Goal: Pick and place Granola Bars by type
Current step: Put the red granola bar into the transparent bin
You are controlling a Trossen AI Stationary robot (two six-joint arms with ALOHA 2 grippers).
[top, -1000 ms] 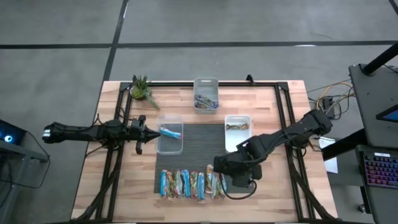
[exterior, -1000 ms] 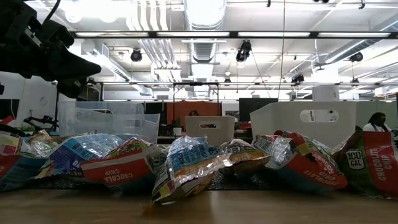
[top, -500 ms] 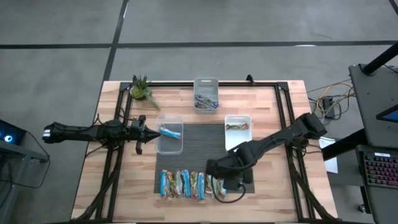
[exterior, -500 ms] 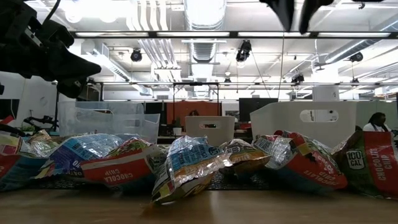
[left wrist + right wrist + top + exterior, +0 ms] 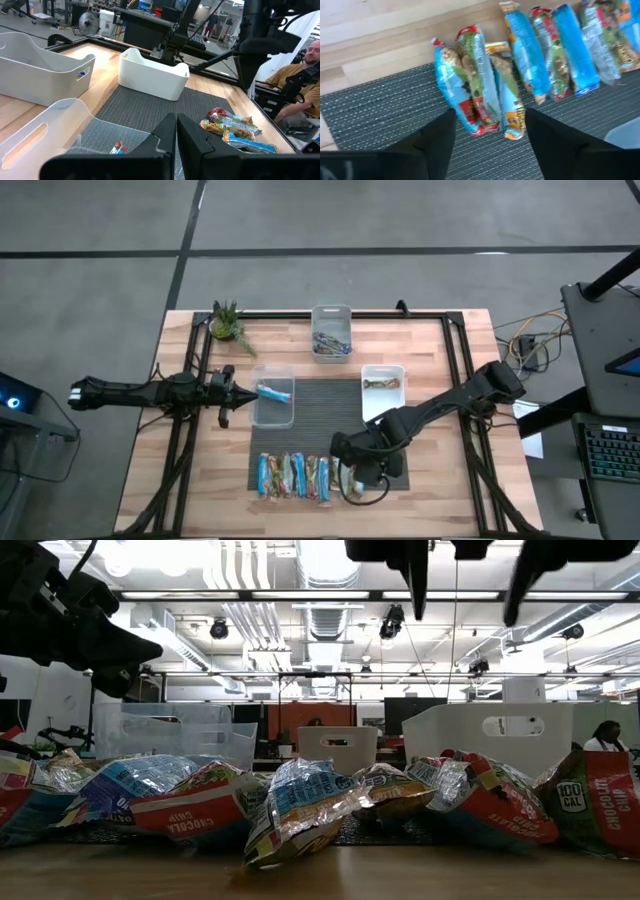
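Observation:
Several granola bars [image 5: 296,476] lie side by side in a row on the dark mat [image 5: 320,405], near the table's front edge. Most are blue; those at the right end are red [image 5: 470,100] and brown [image 5: 507,95]. My right gripper [image 5: 490,132] hangs open above that right end, well clear of the bars in the low view [image 5: 465,575]. Another blue bar [image 5: 275,391] lies in the clear bin [image 5: 273,412]. My left gripper [image 5: 228,390] waits shut just left of that bin, above the table.
A white bin [image 5: 383,370] at the mat's far right corner holds one bar. A grey bin [image 5: 331,315] at the far edge holds several. A small plant [image 5: 228,323] stands at the far left corner. A person [image 5: 300,75] sits beyond the table.
My right gripper has moved toward the table's left and near edges and come down over the right end of the row of bars. Its fingers have opened wide. The bars have stayed where they were.

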